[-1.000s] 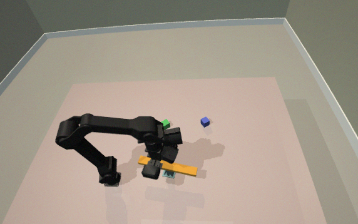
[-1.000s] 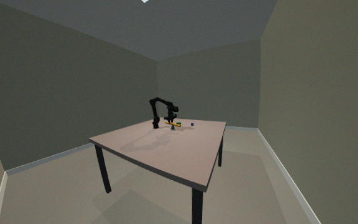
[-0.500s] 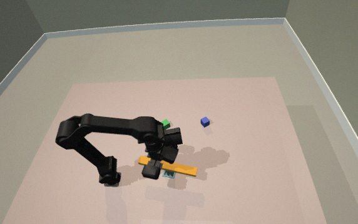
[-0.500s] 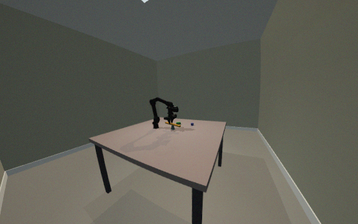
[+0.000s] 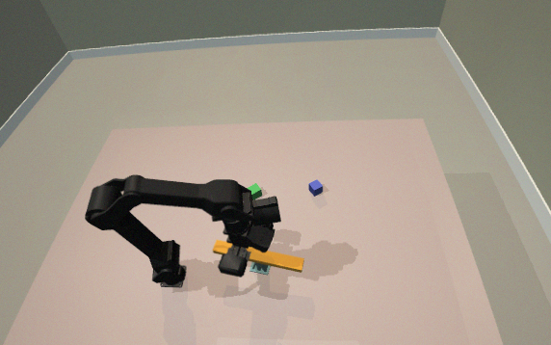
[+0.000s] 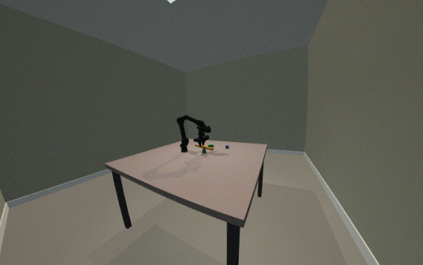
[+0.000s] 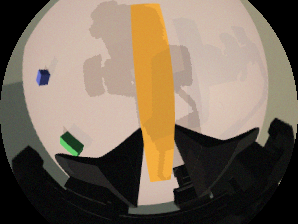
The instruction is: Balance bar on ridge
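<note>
The orange bar (image 5: 285, 260) (image 6: 210, 148) (image 7: 153, 75) is raised above the table. My gripper (image 5: 242, 252) (image 6: 202, 145) (image 7: 157, 129) points down and is shut on the bar, nearer its left end in the top and exterior views; the longer part reaches out to the right. The teal ridge (image 5: 260, 272) (image 6: 204, 151) stands under the bar, a little right of the fingers. In the exterior view the bar slants slightly down to the right. Whether it touches the ridge top cannot be told. The ridge is hidden under the bar in the wrist view.
A green block (image 5: 255, 191) (image 6: 211, 146) (image 7: 71, 143) lies behind the gripper, partly covered by the arm in the top view. A blue cube (image 5: 315, 187) (image 6: 227, 146) (image 7: 43, 77) lies farther right. Both are on the pink table (image 5: 385, 159) (image 6: 222, 174), away from the bar.
</note>
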Controlling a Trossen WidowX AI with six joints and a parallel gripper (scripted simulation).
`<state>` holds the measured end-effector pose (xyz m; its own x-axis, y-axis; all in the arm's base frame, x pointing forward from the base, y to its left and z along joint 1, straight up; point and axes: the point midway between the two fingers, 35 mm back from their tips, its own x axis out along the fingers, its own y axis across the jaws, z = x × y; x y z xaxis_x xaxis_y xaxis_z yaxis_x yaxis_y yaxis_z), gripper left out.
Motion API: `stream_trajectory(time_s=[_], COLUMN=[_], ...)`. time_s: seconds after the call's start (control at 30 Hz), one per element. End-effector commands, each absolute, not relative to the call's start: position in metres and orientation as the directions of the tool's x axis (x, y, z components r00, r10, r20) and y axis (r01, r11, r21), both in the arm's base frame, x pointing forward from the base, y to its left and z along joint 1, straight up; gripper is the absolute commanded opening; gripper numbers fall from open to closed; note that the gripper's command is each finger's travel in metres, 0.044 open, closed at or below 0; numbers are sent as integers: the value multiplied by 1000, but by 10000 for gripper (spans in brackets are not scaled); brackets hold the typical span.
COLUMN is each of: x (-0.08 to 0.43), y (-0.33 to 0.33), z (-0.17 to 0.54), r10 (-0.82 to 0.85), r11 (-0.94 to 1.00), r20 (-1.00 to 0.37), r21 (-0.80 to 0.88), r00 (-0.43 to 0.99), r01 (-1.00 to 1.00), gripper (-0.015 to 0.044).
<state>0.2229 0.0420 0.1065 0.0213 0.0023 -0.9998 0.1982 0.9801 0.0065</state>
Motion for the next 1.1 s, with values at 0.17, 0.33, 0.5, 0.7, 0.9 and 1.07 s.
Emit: stream_trajectory(time_s=[0.17, 0.33, 0.5, 0.7, 0.9, 1.07], x=[223, 223, 223, 223, 223, 222], y=[42, 42, 42, 42, 42, 42], z=[106, 105, 105, 104, 104, 103], r10=[4, 4, 4, 4, 4, 4], r11=[979, 979, 979, 979, 979, 979], r20=[-1000, -1000, -1000, -1000, -1000, -1000], r21=[9, 9, 9, 9, 9, 9], r00=[23, 23, 23, 23, 23, 23], r01=[204, 204, 204, 204, 204, 204], gripper=[0, 0, 0, 0, 0, 0])
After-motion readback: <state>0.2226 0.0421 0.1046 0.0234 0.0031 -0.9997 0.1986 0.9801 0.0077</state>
